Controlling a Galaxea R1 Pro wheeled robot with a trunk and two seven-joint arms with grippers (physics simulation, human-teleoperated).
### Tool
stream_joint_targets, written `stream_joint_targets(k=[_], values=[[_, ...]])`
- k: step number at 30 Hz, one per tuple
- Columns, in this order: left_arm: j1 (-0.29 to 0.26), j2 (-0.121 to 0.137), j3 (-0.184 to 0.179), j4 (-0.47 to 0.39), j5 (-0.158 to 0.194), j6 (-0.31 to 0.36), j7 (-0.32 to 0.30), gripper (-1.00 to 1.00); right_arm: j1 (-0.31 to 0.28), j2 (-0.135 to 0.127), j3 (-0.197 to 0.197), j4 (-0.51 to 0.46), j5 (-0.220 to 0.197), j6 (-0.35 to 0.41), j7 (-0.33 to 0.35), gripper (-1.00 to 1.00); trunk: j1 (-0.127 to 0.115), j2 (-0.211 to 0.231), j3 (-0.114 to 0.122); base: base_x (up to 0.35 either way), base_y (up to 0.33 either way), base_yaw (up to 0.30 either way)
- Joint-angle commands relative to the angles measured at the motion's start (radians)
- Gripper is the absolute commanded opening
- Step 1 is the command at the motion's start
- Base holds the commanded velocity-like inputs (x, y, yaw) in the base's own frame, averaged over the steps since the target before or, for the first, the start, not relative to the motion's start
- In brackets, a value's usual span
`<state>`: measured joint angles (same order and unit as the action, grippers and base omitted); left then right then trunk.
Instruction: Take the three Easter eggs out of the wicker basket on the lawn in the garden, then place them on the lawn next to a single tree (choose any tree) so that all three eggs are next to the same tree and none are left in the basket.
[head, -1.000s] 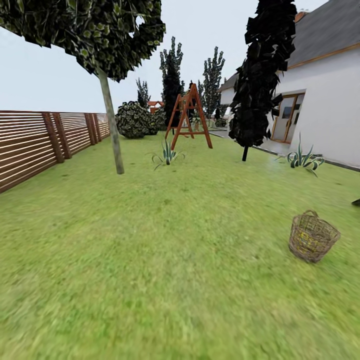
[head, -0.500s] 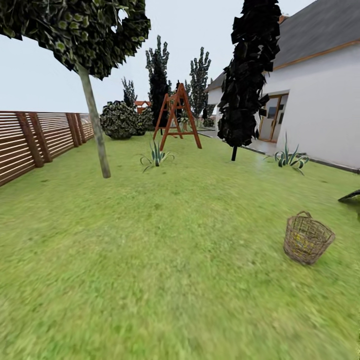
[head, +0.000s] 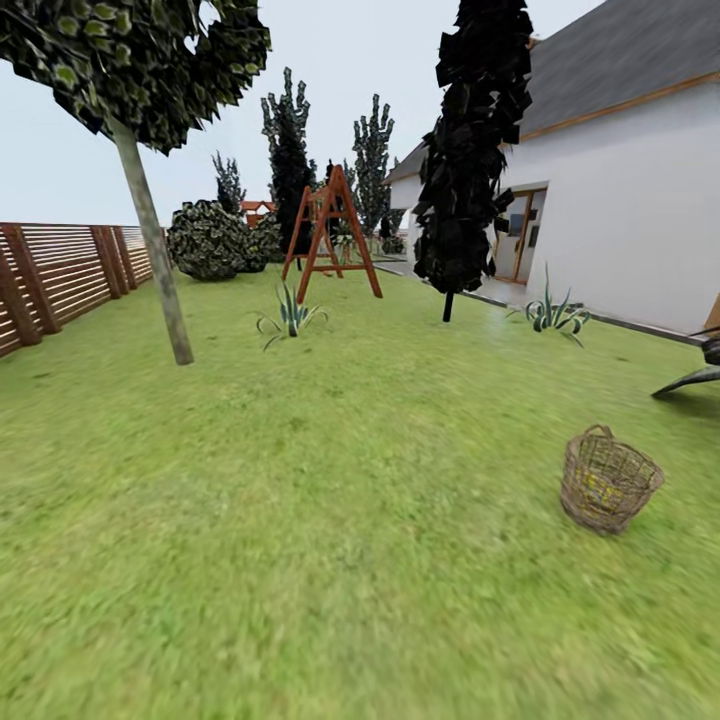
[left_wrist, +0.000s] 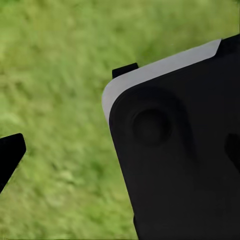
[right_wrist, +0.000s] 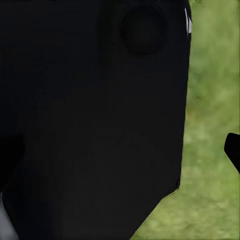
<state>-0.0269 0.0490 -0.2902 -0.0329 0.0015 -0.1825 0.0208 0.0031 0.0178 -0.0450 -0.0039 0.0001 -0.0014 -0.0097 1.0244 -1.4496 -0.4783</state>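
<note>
Green lawn spreads across the garden, a white house at two o'clock and a slatted wooden fence at ten. The pale-trunked tree leans at eleven o'clock. The wicker basket sits at four o'clock, yellow glinting inside. Both grippers' jaw positions cannot be told.

A big black robot part with a grey edge is seen over the lawn. A small black tip is seen near it.
</note>
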Motion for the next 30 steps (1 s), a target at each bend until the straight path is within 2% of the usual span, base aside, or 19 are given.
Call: stream_joint_targets(k=[1,13,30], values=[[0.000,0.000,-0.006,0.000,0.000,-0.003,0.002,1.00,0.000,0.000,-0.004,0.000,0.000,0.000,-0.001,1.00,0.001,0.000,-0.001,0.324,0.164,-0.017],[-0.001,0.000,-0.006,0.001,0.000,-0.003,0.002,1.00,0.000,0.004,0.004,-0.001,0.007,0.000,0.000,1.00,0.001,0.000,-0.001,0.324,0.165,-0.022],[0.000,0.000,-0.006,0.001,0.000,-0.003,0.002,1.00,0.000,0.005,0.004,-0.001,0.006,0.000,0.001,1.00,0.001,0.000,-0.001,0.323,0.165,-0.247]])
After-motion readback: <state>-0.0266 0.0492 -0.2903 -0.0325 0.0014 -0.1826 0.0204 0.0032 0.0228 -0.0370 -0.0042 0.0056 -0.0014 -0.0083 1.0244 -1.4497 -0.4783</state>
